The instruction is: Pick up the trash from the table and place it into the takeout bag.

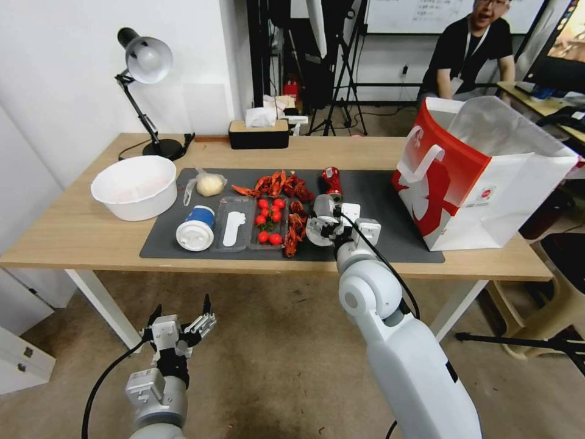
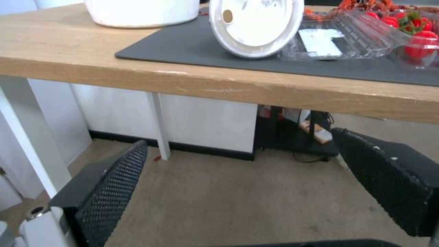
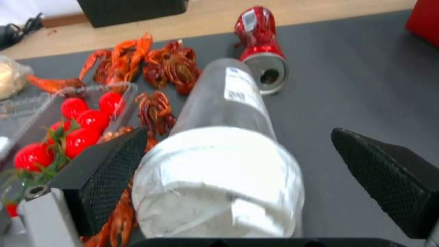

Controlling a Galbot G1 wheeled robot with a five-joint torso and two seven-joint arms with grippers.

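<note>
On the table [image 1: 73, 235] a clear white-lidded cup [image 3: 219, 164] lies on its side on the dark mat [image 1: 390, 201]. My right gripper [image 1: 329, 227] is open around it, one finger [image 3: 109, 178] close to its lid end and the other finger [image 3: 389, 185] well apart. A crushed red can [image 3: 258, 37] lies just beyond the cup. A blue white-lidded cup [image 1: 196, 228], a clear bag with a pale yellow lump [image 1: 209, 184] and a white bowl [image 1: 135, 186] lie to the left. The takeout bag [image 1: 481, 177] stands open at the right. My left gripper [image 1: 183, 326] hangs open below the table's front edge.
A clear tray of red tomatoes [image 1: 268, 221] and scattered crayfish shells [image 1: 280, 183] lie left of the clear cup. A desk lamp [image 1: 146, 67] and a black tissue box [image 1: 258, 133] stand at the back. A table leg [image 1: 103, 305] is near the left arm.
</note>
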